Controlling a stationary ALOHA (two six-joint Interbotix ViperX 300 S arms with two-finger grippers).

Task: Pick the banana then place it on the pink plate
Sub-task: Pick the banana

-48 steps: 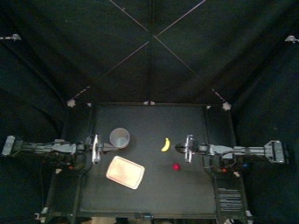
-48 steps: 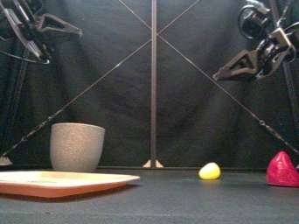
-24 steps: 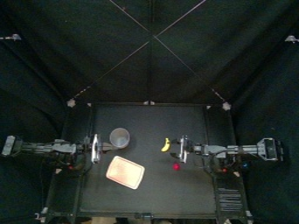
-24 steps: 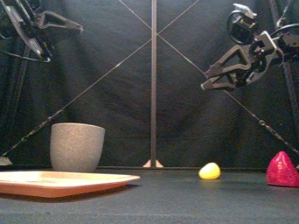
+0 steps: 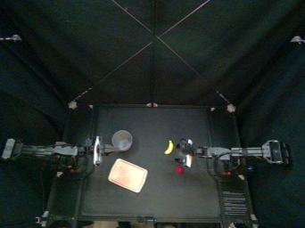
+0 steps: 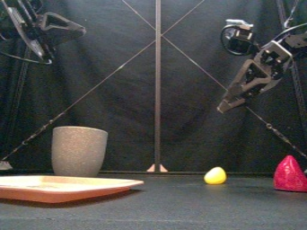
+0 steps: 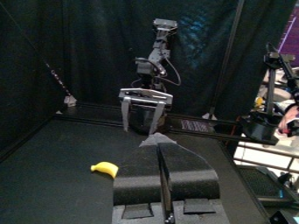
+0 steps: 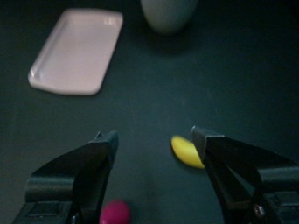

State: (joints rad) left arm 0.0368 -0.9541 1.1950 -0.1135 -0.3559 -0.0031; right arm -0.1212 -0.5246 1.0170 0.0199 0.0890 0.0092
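The right gripper point(image 8: 155, 136) hangs clear above the table point(image 8: 140, 101), fingers spread wide and holding nothing. The banana point(image 8: 187, 150) lies on the table below the gap between them, nearer one finger, untouched. A red toy point(image 8: 114, 213) lies near the other finger. The plate point(image 8: 76, 50) and cup point(image 8: 172, 13) lie well beyond the fingertips. The left gripper point(image 7: 158, 149) has its fingers closed together and empty, well apart from the banana.

Both arms matte black, built of slim jointed links. The left arm point(image 5: 48, 151), left of frame, carries a pale silver cross-plate. The right arm point(image 6: 258, 67), upper right, shows angular black struts under a rounded housing. The right gripper point(image 7: 146, 122) has a white cross-plate; its jaws are grey outside.
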